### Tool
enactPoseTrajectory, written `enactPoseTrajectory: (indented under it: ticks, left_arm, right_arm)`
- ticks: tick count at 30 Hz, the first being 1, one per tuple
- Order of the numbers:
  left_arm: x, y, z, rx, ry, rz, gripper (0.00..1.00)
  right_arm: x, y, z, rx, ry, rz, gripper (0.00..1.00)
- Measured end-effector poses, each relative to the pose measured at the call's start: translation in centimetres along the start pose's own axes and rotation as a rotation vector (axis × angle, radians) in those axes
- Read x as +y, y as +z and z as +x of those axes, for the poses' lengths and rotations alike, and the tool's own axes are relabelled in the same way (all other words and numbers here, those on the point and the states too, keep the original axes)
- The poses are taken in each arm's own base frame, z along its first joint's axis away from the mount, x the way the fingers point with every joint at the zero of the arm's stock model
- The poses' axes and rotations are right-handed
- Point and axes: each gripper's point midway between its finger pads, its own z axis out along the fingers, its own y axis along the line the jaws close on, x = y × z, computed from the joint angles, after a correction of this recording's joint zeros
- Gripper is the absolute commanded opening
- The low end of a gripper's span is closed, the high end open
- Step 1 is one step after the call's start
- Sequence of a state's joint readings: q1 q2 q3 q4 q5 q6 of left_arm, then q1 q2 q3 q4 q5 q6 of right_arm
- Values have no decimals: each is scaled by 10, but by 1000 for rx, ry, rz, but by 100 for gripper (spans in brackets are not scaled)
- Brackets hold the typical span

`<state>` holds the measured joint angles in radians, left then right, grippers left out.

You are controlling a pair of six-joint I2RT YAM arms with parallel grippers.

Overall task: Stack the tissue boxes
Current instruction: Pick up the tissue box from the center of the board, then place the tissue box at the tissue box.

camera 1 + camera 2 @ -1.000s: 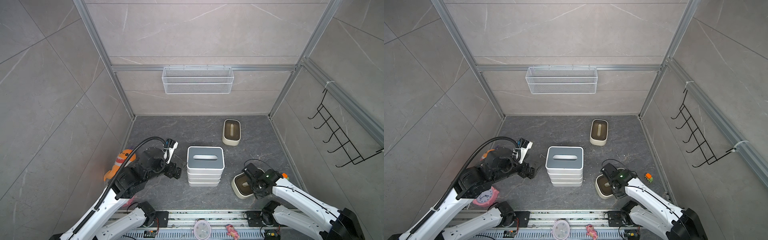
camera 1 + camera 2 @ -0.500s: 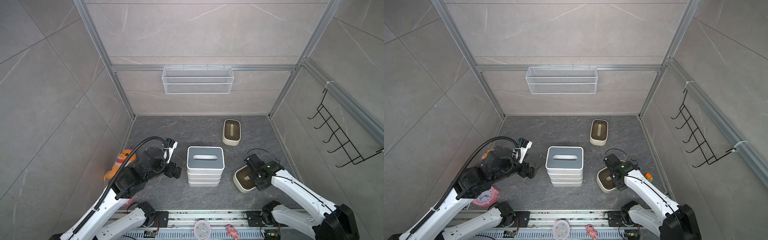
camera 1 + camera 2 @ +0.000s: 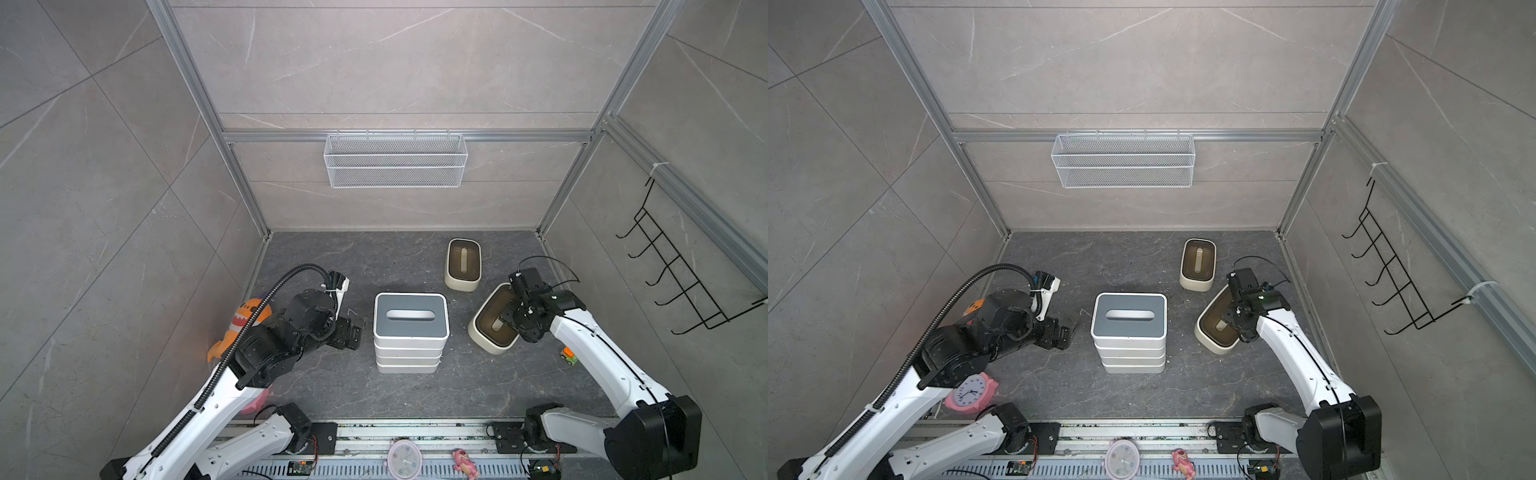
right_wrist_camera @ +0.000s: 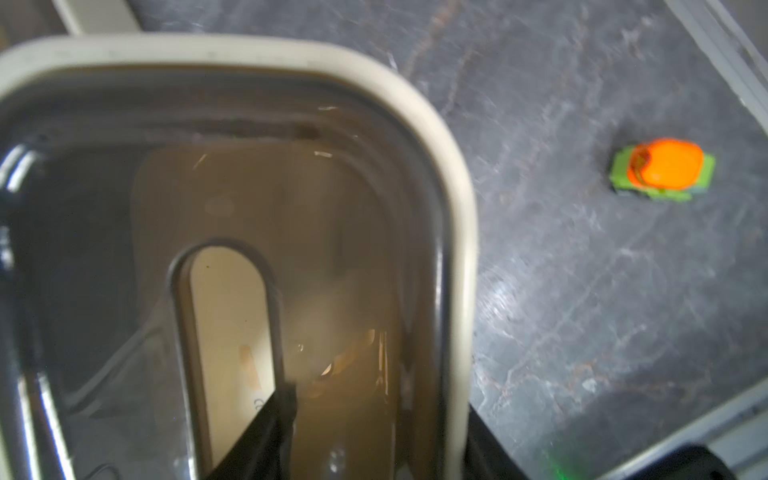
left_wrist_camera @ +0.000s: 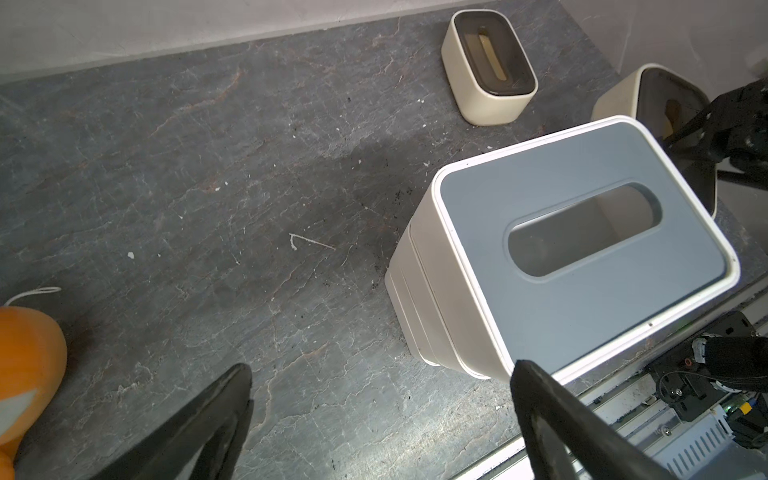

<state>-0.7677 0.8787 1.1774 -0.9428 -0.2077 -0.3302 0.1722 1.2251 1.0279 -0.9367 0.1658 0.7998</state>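
Along the front rail lie a clock point(image 3: 405, 457) and a pink toy point(image 3: 464, 459). Just behind them on the left, the left jaws stand spread wide over bare worktop point(image 3: 332, 257). They hold nothing and sit just beside the stack point(image 3: 410, 328) without touching it. An orange toy point(image 3: 245, 316) sits by the left wall.

The stack stands mid-worktop in four white tiers with their edges in line, and the top box has a grey slotted lid.

To its right, the right jaws pinch the near cream box point(image 3: 486, 336) by one long wall. One finger point(image 4: 270, 432) is at the lid's slot and the other is outside the wall. The box is tilted, with its lid leaning away from the stack. A small green-and-orange car point(image 3: 568, 356) lies beside that arm.

Farther back, the far cream box point(image 3: 462, 282) sits flat and alone. A mesh basket point(image 3: 395, 166) hangs on the back wall.
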Motion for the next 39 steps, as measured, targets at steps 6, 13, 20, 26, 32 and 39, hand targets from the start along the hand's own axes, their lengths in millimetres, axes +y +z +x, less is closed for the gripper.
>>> enactPoseTrajectory:
  ticks: [6,13,20,26,32,39]
  left_arm:
    - [-1,-8,-12,-7,-59,-2,100]
    - [10,7,-22,38,-226,52,100]
    - [37,12,-35,-19,-448,122,100]
    - [29,22,-45,-43,-604,311,100]
    - [22,26,-44,-30,-723,409,100]
    - [16,5,-52,-76,-713,438,100]
  right_arm:
    - [26,-20,-24,0,-173,-117,40]
    - [65,-60,-47,-39,-378,-265,38]
    - [100,-102,-63,-102,-550,-413,41]
    - [132,-141,-81,-143,-682,-527,40]
    - [172,-161,-99,-144,-815,-625,40]
    - [210,-176,-65,-107,-1032,-670,41]
